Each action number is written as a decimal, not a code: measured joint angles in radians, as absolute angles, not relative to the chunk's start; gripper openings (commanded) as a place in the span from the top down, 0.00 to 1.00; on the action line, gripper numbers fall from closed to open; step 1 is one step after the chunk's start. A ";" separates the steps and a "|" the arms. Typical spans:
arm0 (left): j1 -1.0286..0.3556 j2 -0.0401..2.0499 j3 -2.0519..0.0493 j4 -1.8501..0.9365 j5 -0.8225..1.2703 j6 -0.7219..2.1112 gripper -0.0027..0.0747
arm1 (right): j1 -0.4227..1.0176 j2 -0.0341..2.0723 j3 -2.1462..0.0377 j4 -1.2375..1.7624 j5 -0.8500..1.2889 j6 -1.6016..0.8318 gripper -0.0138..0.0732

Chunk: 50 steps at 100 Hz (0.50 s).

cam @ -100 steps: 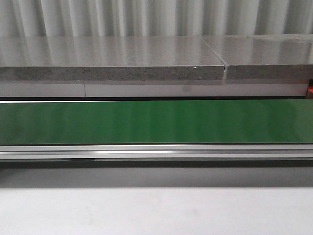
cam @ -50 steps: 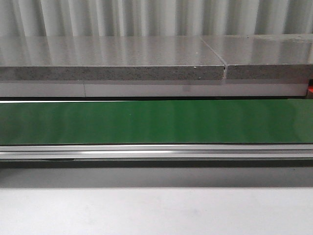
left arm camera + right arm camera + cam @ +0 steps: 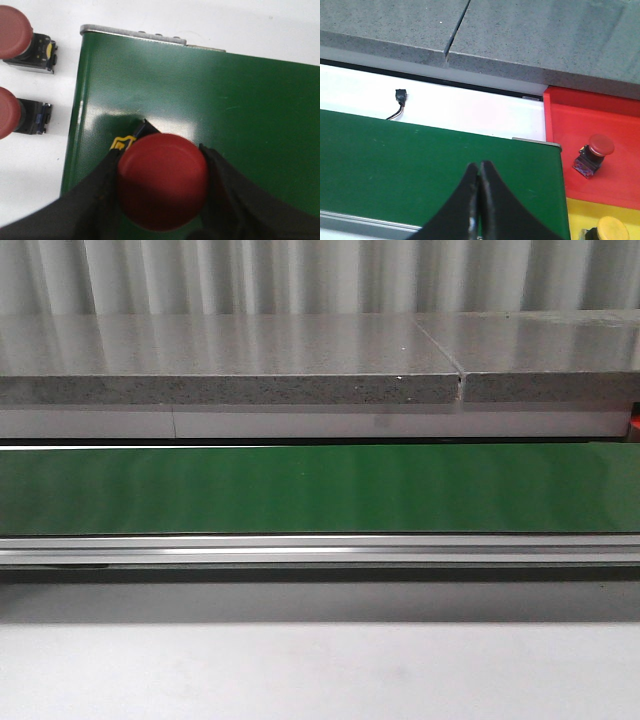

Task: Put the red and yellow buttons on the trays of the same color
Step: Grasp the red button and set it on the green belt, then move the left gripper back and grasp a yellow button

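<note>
Red button (image 3: pixel 162 181), upright above belt

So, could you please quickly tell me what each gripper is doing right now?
Left gripper: closed on a red button over the green belt.
Right gripper: fingers shut, holding nothing.

From the front camera I get neither arm, just a sliver of the red tray and no button. On my left wrist feed, the round red-capped button (image 3: pixel 162 187) covers most of its own black and yellow base, and the black fingers (image 3: pixel 92 197) run off the frame. Two more red mushroom buttons (image 3: pixel 10 112) are clipped by the picture edge. On the right wrist feed, the red plastic tray (image 3: pixel 600 115), the yellow plastic tray (image 3: pixel 580 212) and the round yellow button (image 3: pixel 612 230) are cut off.
</note>
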<state>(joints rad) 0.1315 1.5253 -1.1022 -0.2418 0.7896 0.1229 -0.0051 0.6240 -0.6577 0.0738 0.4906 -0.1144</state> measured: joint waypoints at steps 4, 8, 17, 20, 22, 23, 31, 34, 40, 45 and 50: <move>0.131 1.535 -1.102 -0.242 0.792 0.123 0.84 | -0.005 0.624 -0.658 0.074 0.491 -0.114 0.92; 0.131 1.545 -1.102 -0.242 0.794 0.123 0.79 | -0.005 0.624 -0.658 0.074 0.491 -0.114 0.92; 0.131 1.561 -1.105 -0.242 0.798 0.123 0.59 | -0.005 0.624 -0.658 0.074 0.491 -0.114 0.92; 0.131 1.563 -1.106 -0.243 0.799 0.123 0.50 | -0.005 0.624 -0.658 0.074 0.491 -0.114 0.92; 0.130 1.563 -1.106 -0.246 0.801 0.123 0.45 | -0.005 0.624 -0.658 0.074 0.491 -0.114 0.92; 0.130 1.563 -1.106 -0.246 0.801 0.125 0.41 | -0.005 0.624 -0.658 0.074 0.491 -0.114 0.92; 0.130 1.563 -1.106 -0.244 0.811 0.125 0.20 | -0.005 0.624 -0.658 0.074 0.491 -0.114 0.92; 0.130 1.563 -1.106 -0.244 0.813 0.125 0.13 | -0.005 0.624 -0.658 0.074 0.491 -0.114 0.92; 0.130 1.563 -1.106 -0.244 0.817 0.125 0.07 | -0.005 0.624 -0.658 0.074 0.491 -0.114 0.92; 0.128 1.561 -1.106 -0.244 0.821 0.125 0.07 | -0.005 0.624 -0.658 0.074 0.491 -0.114 0.92; 0.126 1.556 -1.106 -0.244 0.821 0.125 0.07 | -0.005 0.624 -0.658 0.074 0.491 -0.114 0.92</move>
